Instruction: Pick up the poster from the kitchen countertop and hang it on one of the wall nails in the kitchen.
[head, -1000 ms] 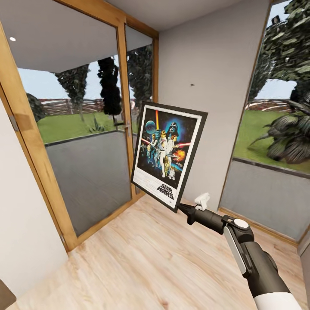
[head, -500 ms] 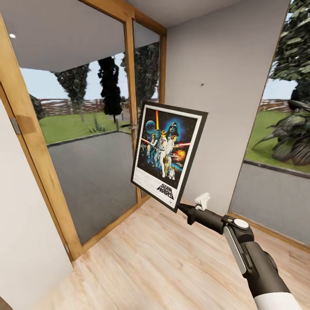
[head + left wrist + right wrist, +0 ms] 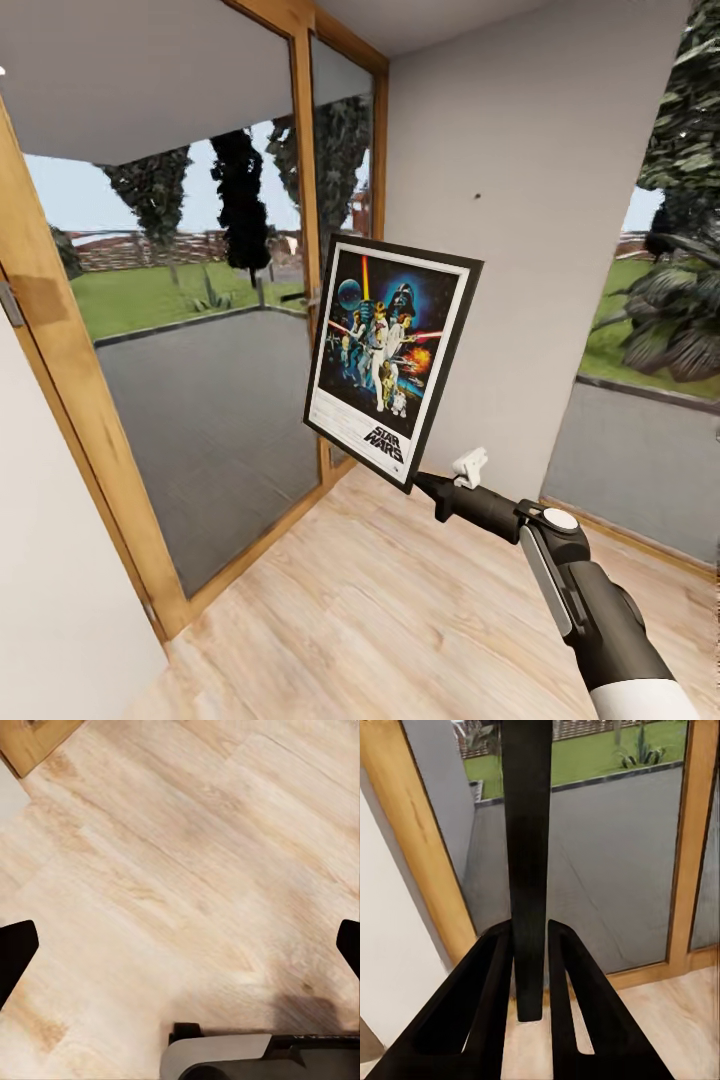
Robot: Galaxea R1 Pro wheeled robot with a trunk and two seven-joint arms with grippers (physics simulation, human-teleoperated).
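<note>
My right gripper point(image 3: 417, 484) is shut on the lower corner of the poster point(image 3: 390, 355), a black-framed Star Wars print held upright and slightly tilted in front of me. Seen from the right wrist, the poster's black frame point(image 3: 526, 870) runs edge-on between the two fingers point(image 3: 493, 979). On the pale grey wall point(image 3: 510, 130) behind it, a wall nail point(image 3: 477, 196) shows as a dark speck, above and right of the poster's top corner. My left gripper point(image 3: 180, 952) hangs open over the wooden floor point(image 3: 187, 847). The kitchen countertop is out of view.
A glass door in a wooden frame point(image 3: 300, 120) spans the left, with a white wall point(image 3: 50, 560) at the near left. A large window point(image 3: 650, 300) opens right of the grey wall. Light wooden floor point(image 3: 380, 620) lies ahead. Part of my base point(image 3: 247, 1054) shows below the left gripper.
The whole view has shifted: the camera has moved, so the nail and wall now sit further right in the picture. The poster and right arm keep their pose.
</note>
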